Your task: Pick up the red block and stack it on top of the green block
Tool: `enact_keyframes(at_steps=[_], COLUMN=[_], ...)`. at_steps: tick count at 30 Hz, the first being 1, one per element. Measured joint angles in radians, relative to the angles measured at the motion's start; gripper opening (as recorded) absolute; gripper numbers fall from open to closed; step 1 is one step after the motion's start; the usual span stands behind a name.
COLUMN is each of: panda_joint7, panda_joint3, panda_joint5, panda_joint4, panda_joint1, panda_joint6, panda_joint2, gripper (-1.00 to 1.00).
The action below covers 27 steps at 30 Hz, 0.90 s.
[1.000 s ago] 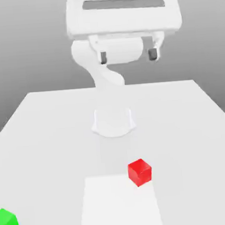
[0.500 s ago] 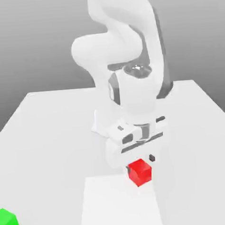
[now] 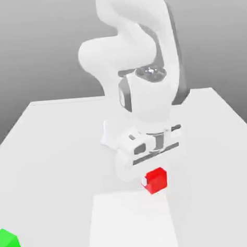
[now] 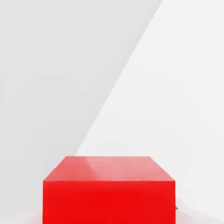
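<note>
Jaws closed on red block (image 3: 156, 180), its corner facing the camera.

White table (image 3: 53, 136) against a plain grey backdrop (image 3: 31, 49).

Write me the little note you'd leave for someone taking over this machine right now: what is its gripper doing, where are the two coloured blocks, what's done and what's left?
Gripper: shut on the red block, low over the table, near the edge of the paler square patch.
Green block: alone at the table's near corner, on the exterior view's left, well apart from the red one.
Done: the arm is down at the red block and has gripped it.
Left: lift the red block, carry it across to the green block, set it on top, then let go.
</note>
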Motion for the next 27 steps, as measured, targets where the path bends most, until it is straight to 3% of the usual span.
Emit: enact_keyframes(at_steps=[10, 19, 23, 24, 27], panda_joint7=[0.346, 0.63, 0.628, 0.619, 0.619], panda_joint3=[-0.137, -0.306, -0.296, -0.285, -0.285], panda_joint5=[0.031, 0.136, 0.21, 0.226, 0.226], panda_joint4=[0.331, 0.658, 0.71, 0.714, 0.714], panda_joint1=[-0.247, -0.406, -0.456, -0.465, -0.465], panda_joint6=[-0.174, -0.324, -0.255, -0.23, -0.23], panda_joint2=[0.158, 0.349, 0.479, 0.508, 0.508], gripper=[-1.0, -1.0, -1.0, 1.0, 1.0])
